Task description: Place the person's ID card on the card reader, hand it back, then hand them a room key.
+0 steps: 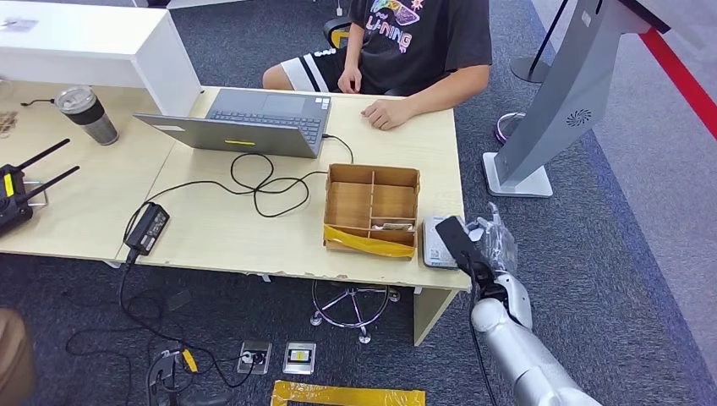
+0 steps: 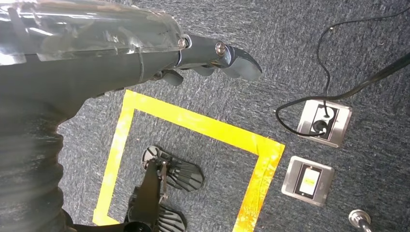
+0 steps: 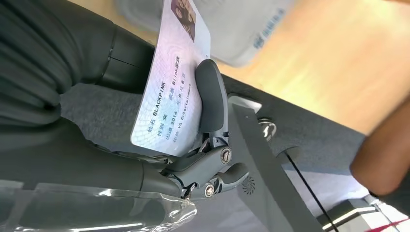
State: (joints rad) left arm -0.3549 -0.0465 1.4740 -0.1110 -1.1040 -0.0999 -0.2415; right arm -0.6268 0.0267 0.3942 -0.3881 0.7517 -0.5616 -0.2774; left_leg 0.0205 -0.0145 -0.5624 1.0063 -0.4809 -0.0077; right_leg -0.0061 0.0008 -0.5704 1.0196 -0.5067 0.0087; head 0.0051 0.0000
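Pinched in the right hand (image 3: 193, 145), the ID card (image 3: 169, 92) is being held just over the reader (image 1: 437, 241) at the desk's near right corner, long axis pointing away.

- ID card (image 3: 169, 92): pale, lilac-to-bluish tint; dark print; small dark photo at one end
- right hand (image 3: 193, 159): dark grey, thumb lighter grey
- card reader (image 1: 438, 243): light grey
- cardboard box (image 1: 372, 210): brown, yellow tape across the front
- table (image 1: 220, 237): pale wood
- laptop (image 1: 245, 123): grey
- carpet (image 2: 367, 43): speckled dark grey-blue; yellow tape square (image 2: 203, 126)
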